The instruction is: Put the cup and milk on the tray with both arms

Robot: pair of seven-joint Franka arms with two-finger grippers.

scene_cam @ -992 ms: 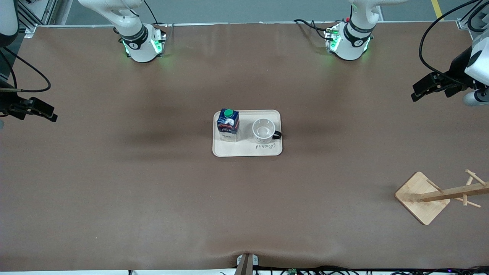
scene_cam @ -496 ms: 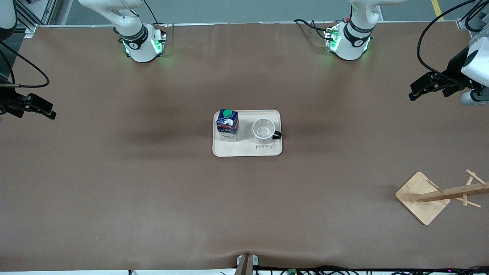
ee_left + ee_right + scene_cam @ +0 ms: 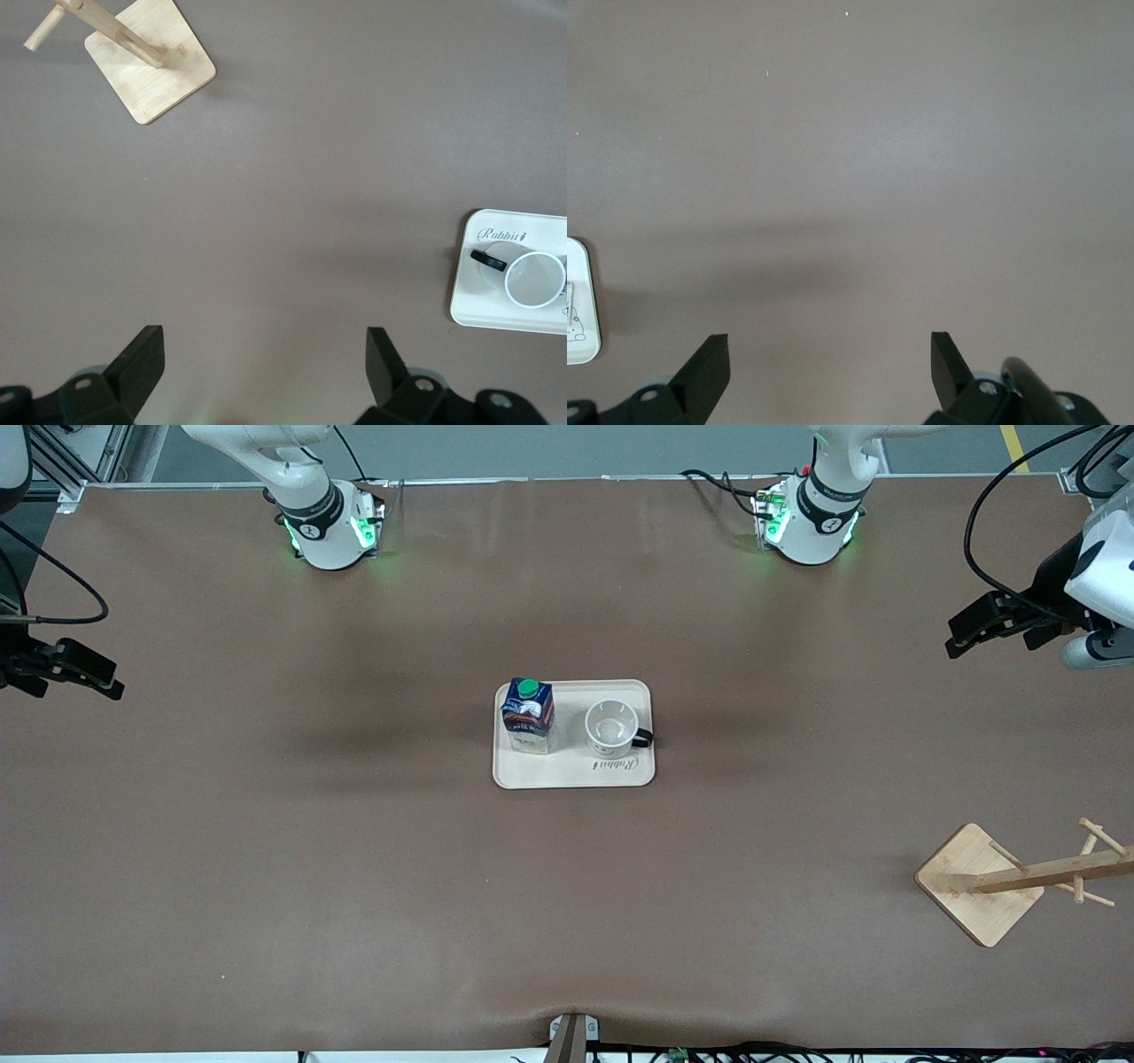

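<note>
The table (image 3: 354, 850) wears a matt brown covering, smooth but faintly rippled along its near edge. The tray (image 3: 574, 772) looks like matt cream plastic. The cup (image 3: 611, 731) is glossy white, ceramic by its look. The milk (image 3: 529, 716) is printed carton with a green plastic cap. The rack (image 3: 979, 883) is pale bare wood.

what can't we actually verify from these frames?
- Cup: the front view looks down into it, so its side print is hidden.
- Milk: only a sliver in the left wrist view, absent from the right; label text too small in the front view.
- Tray: cut by the frame edge in both wrist views.
- Wooden rack: pegs run off the frame edge.
- Left gripper and right gripper: open, arms partly cropped.
</note>
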